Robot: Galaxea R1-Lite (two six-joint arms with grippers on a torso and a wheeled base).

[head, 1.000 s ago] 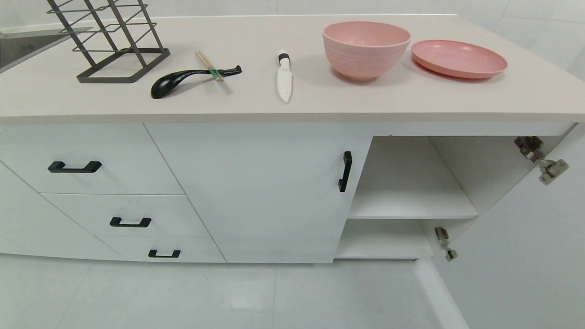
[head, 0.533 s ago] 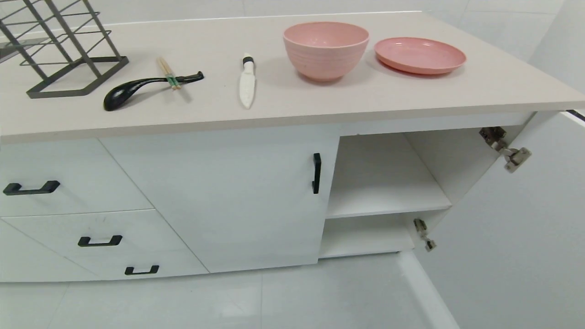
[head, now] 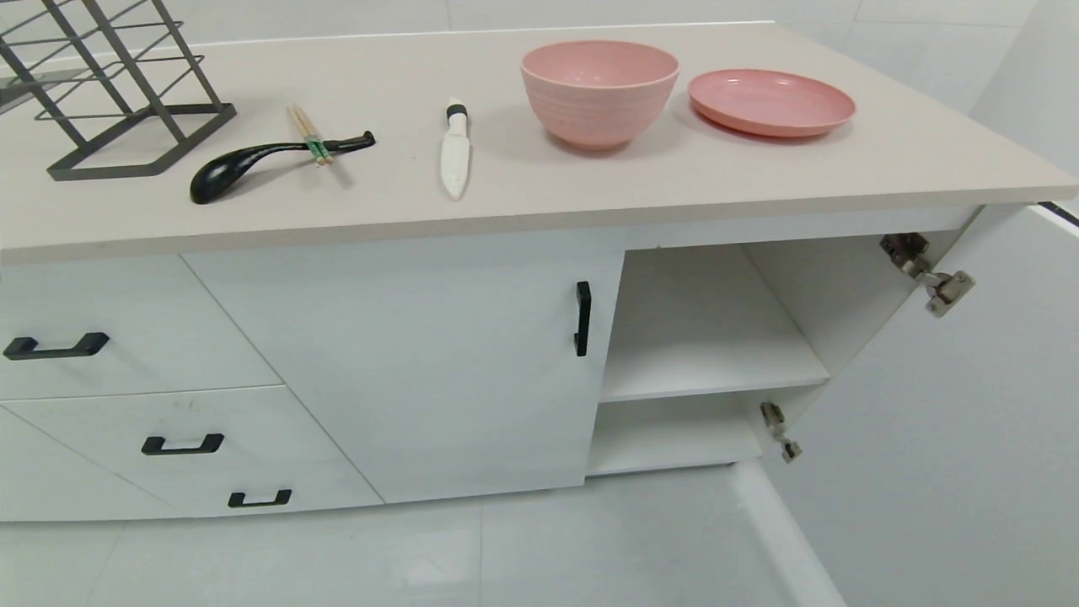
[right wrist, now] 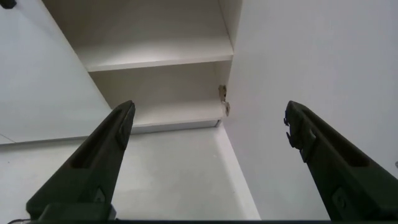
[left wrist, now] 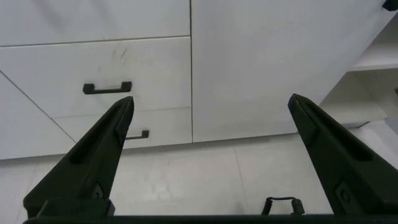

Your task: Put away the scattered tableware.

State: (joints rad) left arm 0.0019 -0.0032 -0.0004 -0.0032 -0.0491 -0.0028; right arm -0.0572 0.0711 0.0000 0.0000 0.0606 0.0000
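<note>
On the beige countertop (head: 759, 177) stand a pink bowl (head: 599, 92) and, to its right, a pink plate (head: 770, 102). A white knife (head: 455, 150) with a black band lies left of the bowl. Further left a black spoon (head: 253, 163) lies with a pair of chopsticks (head: 308, 133) across its handle. My left gripper (left wrist: 210, 102) hangs open low in front of the white drawers (left wrist: 137, 74). Low before the open cupboard (right wrist: 155, 56), my right gripper (right wrist: 208, 107) is open, nothing between its fingers.
A dark wire rack (head: 110, 84) stands at the counter's back left. The right cupboard door (head: 952, 421) swings wide open, showing two bare shelves (head: 700, 354). The middle door with a black handle (head: 582, 319) is closed. Drawers with black handles (head: 55, 346) sit at left. White tiled floor (head: 506, 548) lies below.
The head camera shifted right over the last second, so the whole scene slid left in the picture. The tableware on the counter has not moved.
</note>
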